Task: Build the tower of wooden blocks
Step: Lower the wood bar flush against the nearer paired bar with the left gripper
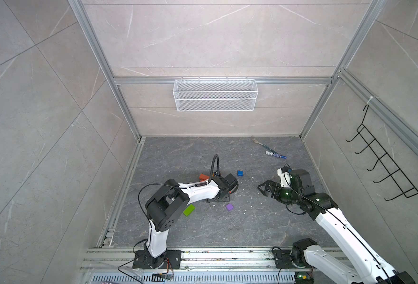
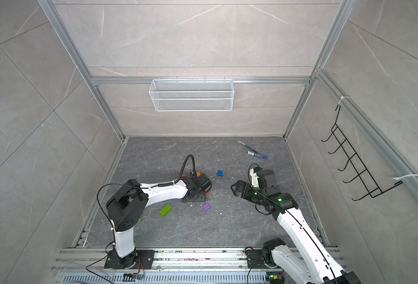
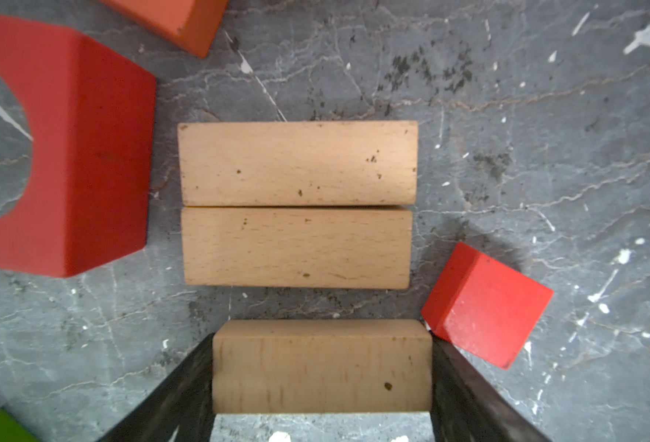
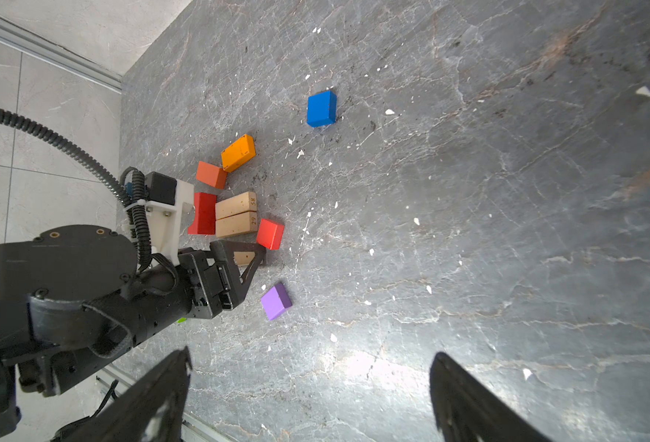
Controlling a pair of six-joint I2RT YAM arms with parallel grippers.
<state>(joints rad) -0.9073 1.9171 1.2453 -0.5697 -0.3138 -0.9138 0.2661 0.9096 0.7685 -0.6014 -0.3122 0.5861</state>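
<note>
In both top views: dark grey marbled table [image 1: 203, 228] flecked with white specks [image 1: 249, 198], boxed in by pale tiled walls [image 1: 43, 123] and a silver frame [image 1: 119, 93]. White wire basket [image 1: 215, 94] on the far wall at 12 o'clock, black wire rack [image 1: 385, 162] on the wall at 3 o'clock. Fork [image 1: 258, 142] and blue marker [image 1: 275, 155] just beside each other near the far corner at 1 o'clock; marker label too small to read.

Left fingers [image 1: 217, 199] pointed down at mid-table, largely hidden under their own wrist, which also covers most of the blocks. Around them: orange-red block [image 1: 203, 176] at 11 o'clock, blue cube [image 1: 239, 173] at 1 o'clock, purple cube [image 1: 229, 206] at 5 o'clock, green bar [image 1: 188, 210] at 8 o'clock. Right fingers [image 1: 269, 188] at 3 o'clock, well apart.

In the left wrist view: two tan bars [image 3: 296, 164] flat, long faces touching. Third tan bar [image 3: 321, 367] parallel, near them across a gap, clamped end to end between the left fingers. Red arch [image 3: 94, 160] beside one end of the pair, red cube [image 3: 488, 306] just beside the clamped bar's corner.

In the right wrist view: 58 and 29 stamped on the pair's end faces. Orange bar [image 4: 238, 152] just beside the orange-red block. All blocks one layer deep on the table. Right fingers spread wide, holding nothing.
</note>
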